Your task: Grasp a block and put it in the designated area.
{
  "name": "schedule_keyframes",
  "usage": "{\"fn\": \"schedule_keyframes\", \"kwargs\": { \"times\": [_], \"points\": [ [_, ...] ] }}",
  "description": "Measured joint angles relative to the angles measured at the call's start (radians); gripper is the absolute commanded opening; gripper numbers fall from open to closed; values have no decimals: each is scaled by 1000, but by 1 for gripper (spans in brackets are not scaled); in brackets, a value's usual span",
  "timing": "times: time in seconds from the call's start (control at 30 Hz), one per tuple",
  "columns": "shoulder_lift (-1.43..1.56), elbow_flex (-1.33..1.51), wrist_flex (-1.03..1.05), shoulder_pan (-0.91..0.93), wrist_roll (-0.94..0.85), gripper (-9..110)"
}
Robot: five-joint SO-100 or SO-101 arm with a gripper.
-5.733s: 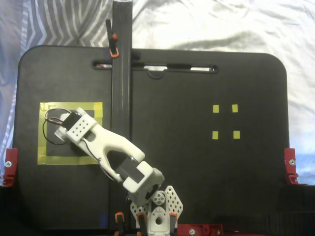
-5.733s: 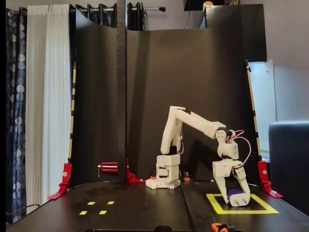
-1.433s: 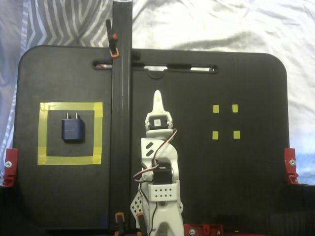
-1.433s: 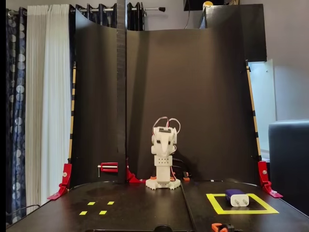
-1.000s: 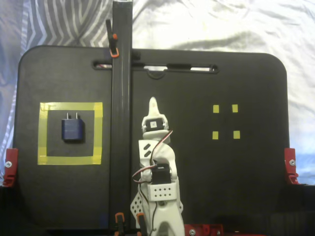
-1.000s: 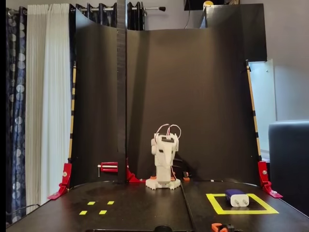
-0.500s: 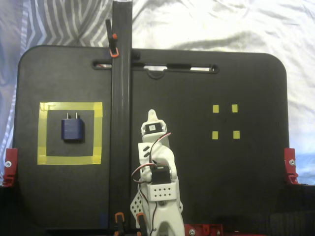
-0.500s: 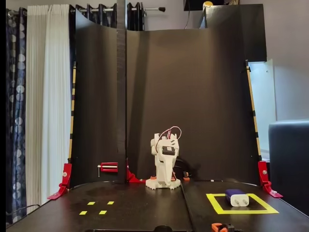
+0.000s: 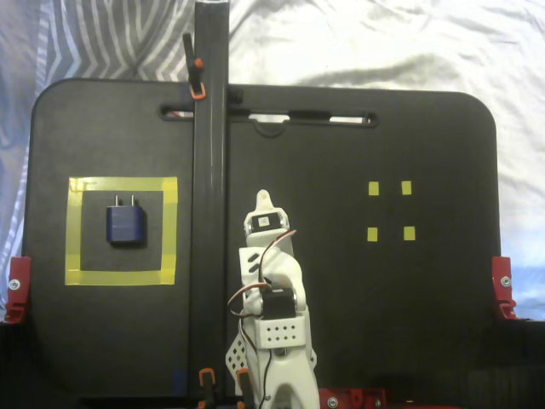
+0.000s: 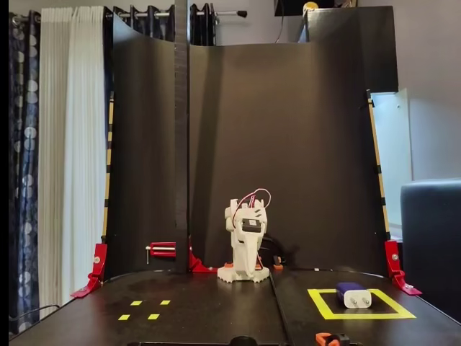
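A dark blue block [image 9: 125, 224] with two metal prongs lies inside a yellow tape square [image 9: 122, 184] at the left of the black board in the overhead fixed view. In the front fixed view the block [image 10: 354, 295] lies in the square [image 10: 324, 308] at the right. The white arm is folded at its base at the board's near middle edge. My gripper [image 9: 264, 201] points over the board's centre, far from the block, with its jaws together and nothing in them. The folded arm [image 10: 245, 241] stands at the back in the front view.
Four small yellow tape marks [image 9: 373, 189] sit on the right of the board; they show at the left [image 10: 136, 303] in the front view. A black bar lies flat between arm and square. Red clamps [image 9: 17, 290] hold the board's edges. A black backdrop [image 10: 288, 144] rises behind.
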Motion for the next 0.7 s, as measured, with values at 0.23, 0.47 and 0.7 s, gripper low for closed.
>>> {"fn": "schedule_keyframes", "kwargs": {
  "times": [0.23,0.47,0.7],
  "points": [
    [0,0,0,15,44,0],
    [0,0,3,12,84,0],
    [0,0,3,12,84,0]
  ]
}}
